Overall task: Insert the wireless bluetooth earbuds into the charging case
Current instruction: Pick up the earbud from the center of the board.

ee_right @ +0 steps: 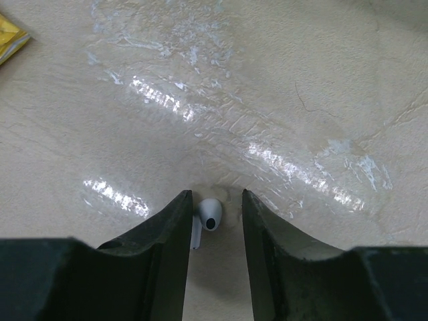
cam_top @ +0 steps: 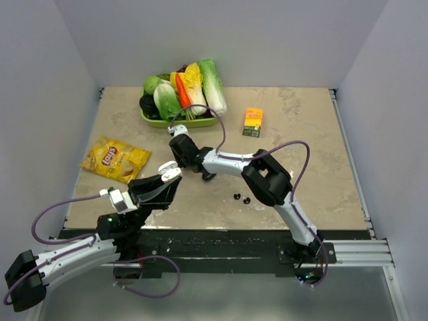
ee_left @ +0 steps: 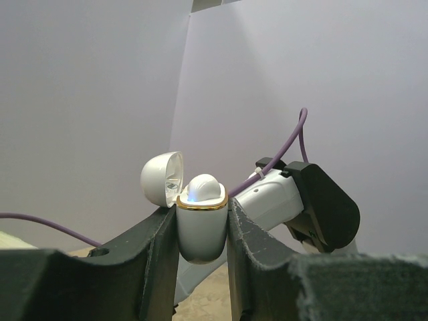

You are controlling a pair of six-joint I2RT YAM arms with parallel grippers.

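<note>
On the left, the left gripper (ee_left: 202, 217) is squeezed tight on a white egg-shaped charging case (ee_left: 200, 235) with a gold rim, hiding its lower sides. Its lid (ee_left: 162, 177) is tipped open, and I cannot tell whether the white bump (ee_left: 202, 188) with a blue glow on top is an earbud. On the right, a small white earbud (ee_right: 210, 217) lies on the shiny beige table (ee_right: 281, 100) between the parted fingers of the right gripper (ee_right: 215, 200), its stem partly hidden behind the finger it touches, while two tiny black earbuds (cam_top: 237, 196) near that arm are too small to make out
</note>
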